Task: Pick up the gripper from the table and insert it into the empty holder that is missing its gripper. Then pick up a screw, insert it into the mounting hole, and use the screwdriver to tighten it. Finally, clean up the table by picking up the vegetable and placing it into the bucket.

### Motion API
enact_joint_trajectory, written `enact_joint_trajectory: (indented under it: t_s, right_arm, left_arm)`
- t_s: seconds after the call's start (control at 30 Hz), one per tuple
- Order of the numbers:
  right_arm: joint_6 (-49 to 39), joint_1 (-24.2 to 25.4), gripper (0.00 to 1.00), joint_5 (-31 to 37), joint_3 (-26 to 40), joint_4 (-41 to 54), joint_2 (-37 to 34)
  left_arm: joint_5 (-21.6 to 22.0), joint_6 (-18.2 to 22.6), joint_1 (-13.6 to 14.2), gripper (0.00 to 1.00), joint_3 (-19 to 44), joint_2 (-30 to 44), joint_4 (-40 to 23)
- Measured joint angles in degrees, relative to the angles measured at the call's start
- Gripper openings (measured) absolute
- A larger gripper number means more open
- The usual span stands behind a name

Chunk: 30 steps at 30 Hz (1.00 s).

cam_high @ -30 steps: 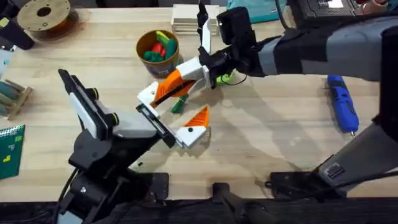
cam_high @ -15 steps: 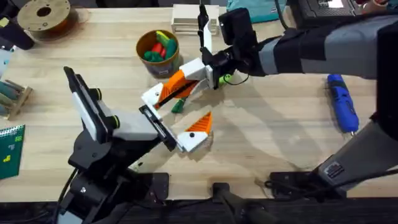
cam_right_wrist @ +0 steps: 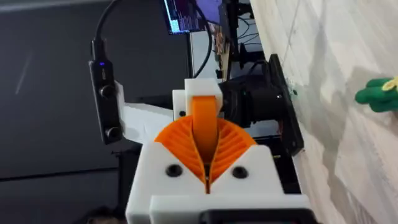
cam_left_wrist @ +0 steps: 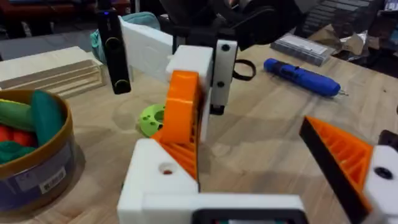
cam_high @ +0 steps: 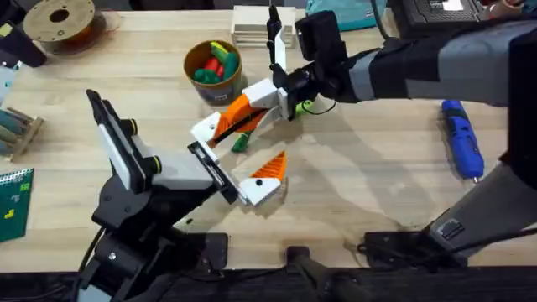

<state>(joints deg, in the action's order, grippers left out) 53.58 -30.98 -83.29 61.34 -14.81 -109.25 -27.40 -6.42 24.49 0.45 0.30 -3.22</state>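
On your light wooden table (cam_high: 352,193), the right gripper (cam_high: 225,124) is clenched, held beside the left gripper (cam_high: 260,178), whose jaws stand spread. The vegetable (cam_high: 242,140) lies under them, near the filled bucket (cam_high: 213,67). The blue screwdriver (cam_high: 461,138) rests well apart.

Arms black and grey; white gripper (cam_high: 256,183) bodies, orange ribbed pads (cam_left_wrist: 182,118) (black screws); black cables.
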Motion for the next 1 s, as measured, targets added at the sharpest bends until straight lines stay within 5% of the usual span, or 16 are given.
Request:
enact_joint_trajectory:
  t_s: [0.37,0.8,1.0]
  right_arm:
    - [0.02,0.02,0.146,-0.35,0.00,0.02,0.00]
    - [0.02,-1.11,0.769,-0.35,0.00,-0.20,0.00]
    - [0.04,-0.79,0.828,1.65,0.00,-1.14,0.00]
  left_arm:
    - [-0.09,0.37,0.00,0.987,0.00,0.00,0.00]
    - [-7.61,0.39,0.87,0.987,0.02,0.02,-0.02]
    - [-7.80,0.39,0.88,0.987,0.02,0.02,-0.02]
